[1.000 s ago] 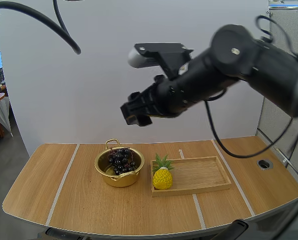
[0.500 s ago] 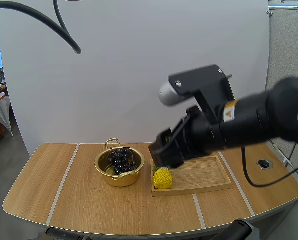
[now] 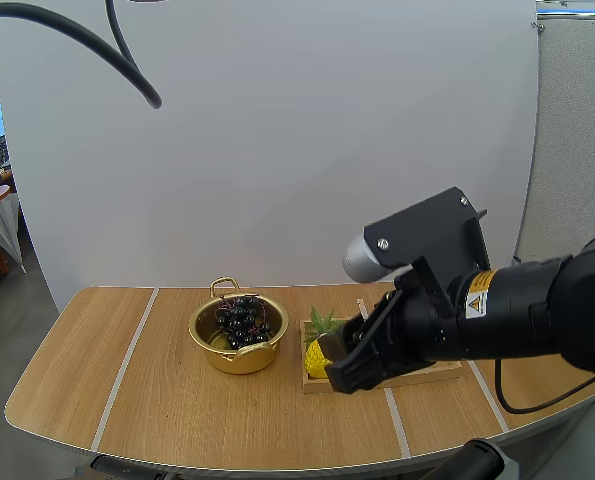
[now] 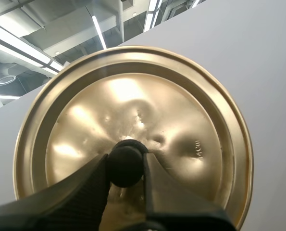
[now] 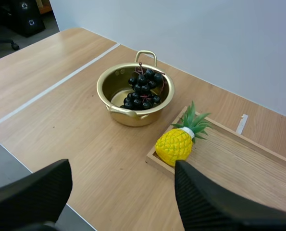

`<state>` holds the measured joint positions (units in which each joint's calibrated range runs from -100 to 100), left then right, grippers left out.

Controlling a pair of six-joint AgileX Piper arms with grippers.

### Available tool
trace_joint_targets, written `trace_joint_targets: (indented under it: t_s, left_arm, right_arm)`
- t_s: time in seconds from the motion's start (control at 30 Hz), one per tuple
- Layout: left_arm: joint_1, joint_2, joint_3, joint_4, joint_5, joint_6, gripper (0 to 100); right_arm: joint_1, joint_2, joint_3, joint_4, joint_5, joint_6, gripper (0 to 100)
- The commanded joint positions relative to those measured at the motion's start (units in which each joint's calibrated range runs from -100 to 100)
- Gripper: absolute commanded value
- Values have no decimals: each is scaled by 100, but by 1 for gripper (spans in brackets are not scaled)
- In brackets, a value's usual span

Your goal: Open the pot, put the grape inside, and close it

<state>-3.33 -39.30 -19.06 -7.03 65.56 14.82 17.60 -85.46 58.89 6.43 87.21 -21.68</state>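
Lid (image 4: pixel 181 120), thin stiff metal, judged light and slick (best taken by its black knob (image 4: pixel 126 169)), pinched at that knob by the left hand (image 4: pixel 126 162). Right hand (image 5: pixel 121 168) gapes wide, empty, above the worktop (image 5: pixel 85 159). One pot (image 5: pixel 133 118) holds one grape bunch (image 5: pixel 143 89); one pineapple (image 5: pixel 176 144) sits on one wooden tray (image 5: pixel 239 159).

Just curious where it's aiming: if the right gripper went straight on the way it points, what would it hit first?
Likely the bare table, just short of the pot and pineapple, framed by the open fingers of the right gripper. Depth is unclear.
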Motion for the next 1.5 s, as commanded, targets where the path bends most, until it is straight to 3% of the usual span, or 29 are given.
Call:
trace_joint_targets:
  t_s: [0.0,0.07,1.1,1.47]
  left_arm:
    - [-21,-9,-51,3,-198,-58,0]
    - [-21,-9,-51,3,-198,-58,0]
    - [-21,-8,-51,3,-177,-58,0]
    - [-21,-328,-51,126,2724,-58,0]
  right_arm:
    - [12,-102,261,-120,71,81,51]
    - [12,-174,306,-58,130,81,0]
    - [12,-521,324,7,412,81,0]
    - [12,-521,324,-7,412,81,0]
